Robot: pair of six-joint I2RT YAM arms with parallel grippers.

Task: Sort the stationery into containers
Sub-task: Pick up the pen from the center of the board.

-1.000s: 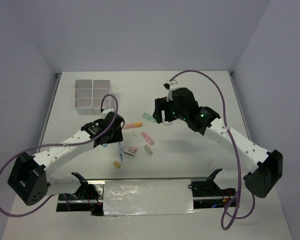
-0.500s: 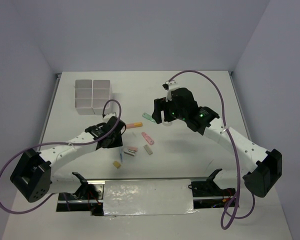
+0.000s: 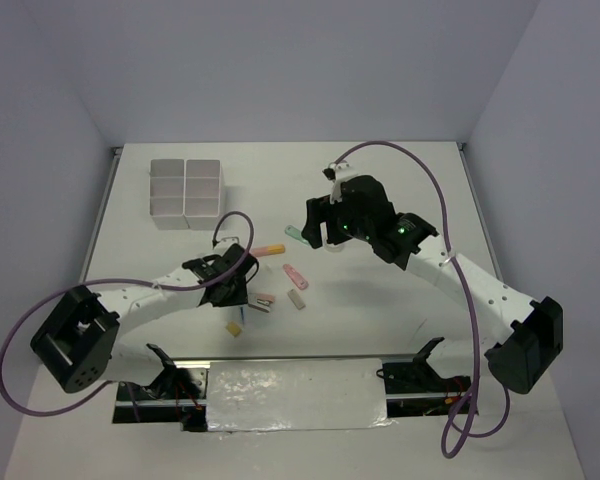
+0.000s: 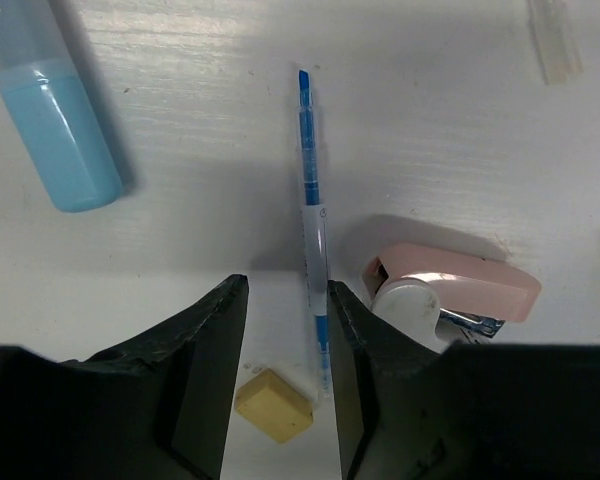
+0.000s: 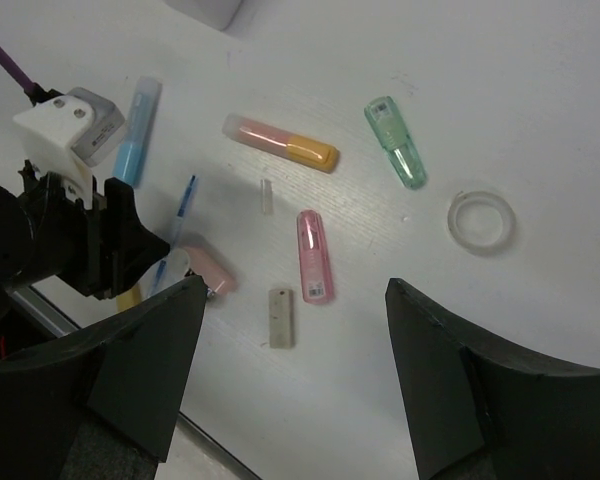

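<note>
My left gripper is open and low over the table. It straddles the near end of a thin blue pen, which lies along its right finger, and a tan block. A pink stapler-like piece lies just right of it and a blue highlighter at far left. My right gripper is wide open and empty, high above a pink highlighter, a grey eraser, an orange-yellow highlighter, a green highlighter and a clear tape ring. The white six-compartment box stands at the far left.
A small clear piece lies between the orange-yellow highlighter and the pink one. The left arm stretches across the near left of the table. Purple cables loop over both arms. A shiny strip runs along the near edge.
My left gripper has moved towards the near edge and come down over the blue pen. My right gripper has barely moved.
</note>
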